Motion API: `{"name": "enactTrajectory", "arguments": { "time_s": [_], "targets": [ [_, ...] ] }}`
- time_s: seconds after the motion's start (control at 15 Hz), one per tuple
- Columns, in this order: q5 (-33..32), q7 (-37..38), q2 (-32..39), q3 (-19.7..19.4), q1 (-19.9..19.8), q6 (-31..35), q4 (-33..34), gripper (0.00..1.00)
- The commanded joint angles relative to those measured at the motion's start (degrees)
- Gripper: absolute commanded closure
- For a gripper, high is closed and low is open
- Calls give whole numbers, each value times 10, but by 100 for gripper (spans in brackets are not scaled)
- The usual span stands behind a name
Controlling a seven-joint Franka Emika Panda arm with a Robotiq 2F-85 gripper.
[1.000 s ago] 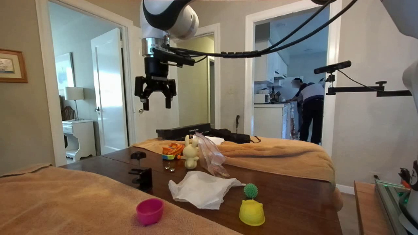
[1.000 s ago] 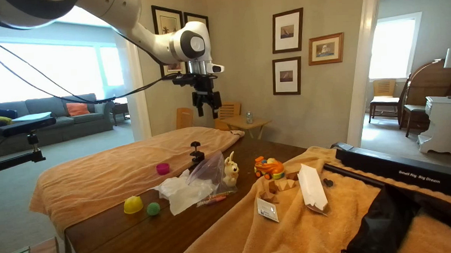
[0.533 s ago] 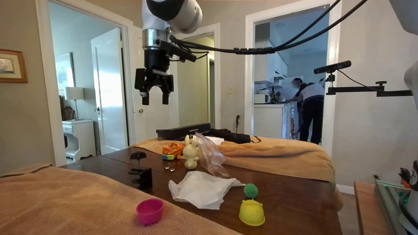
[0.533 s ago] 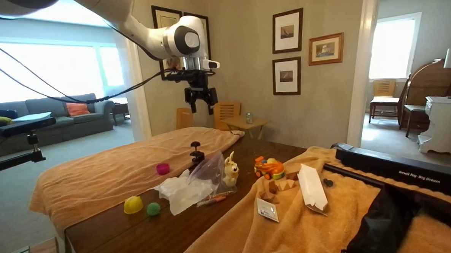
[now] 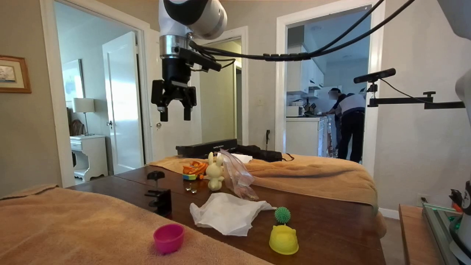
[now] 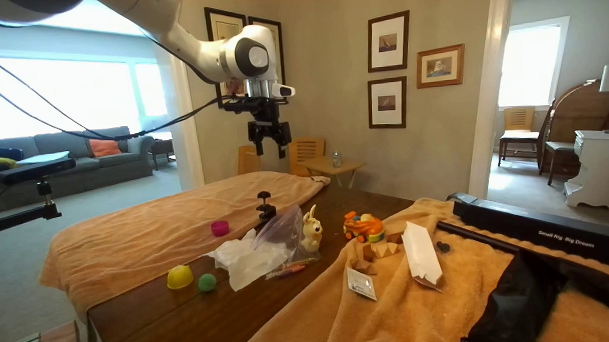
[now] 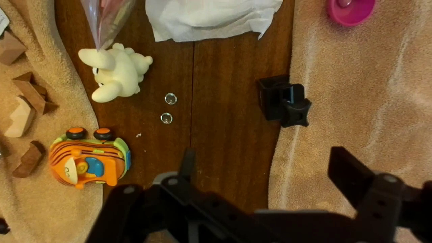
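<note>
While the gripper [image 5: 176, 115] is held in the air well above the worktop [image 5: 331, 221], its fingers [image 7: 349, 175] are set wide apart, with a gap seen between them. Below, a black clamp [image 7: 283, 101] is stood on the worktop beside the edge of an orange towel [image 7: 354, 101]; in the wrist view it is framed between the fingertips, a little farther up. To its left there, two small shiny discs [image 7: 170, 98] are seen, and past them a cream rabbit figure [image 7: 118, 72] and an orange toy car [image 7: 87, 162]. What the discs are cannot be told. By the gripper's body the lower part of that view is blocked, so the surface beneath is largely hidden. A pink cup [image 7: 351, 17], a white tissue [image 7: 209, 20] and a clear plastic bag [image 7: 111, 23] are cut off by its top edge, and the bag's contents are hard to make out. Whether the rabbit's ear is touched by the bag's tip cannot be determined. In both exterior views the arm [image 5: 195, 22] is cut off at the top.
</note>
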Motion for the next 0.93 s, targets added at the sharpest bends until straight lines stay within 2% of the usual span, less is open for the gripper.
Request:
{"name": "enactTrajectory", "arguments": {
  "time_s": [0.0,0.13,0.6,0.87],
  "targets": [
    [12,20,-18,18,10,-9,-40,0],
    [-7,5,-35,27,19,-18,-77,0],
    [5,68,-74,38,33,-21,-165,0],
    [5,25,-118,48,25,-25,-226,0]
  ]
}}
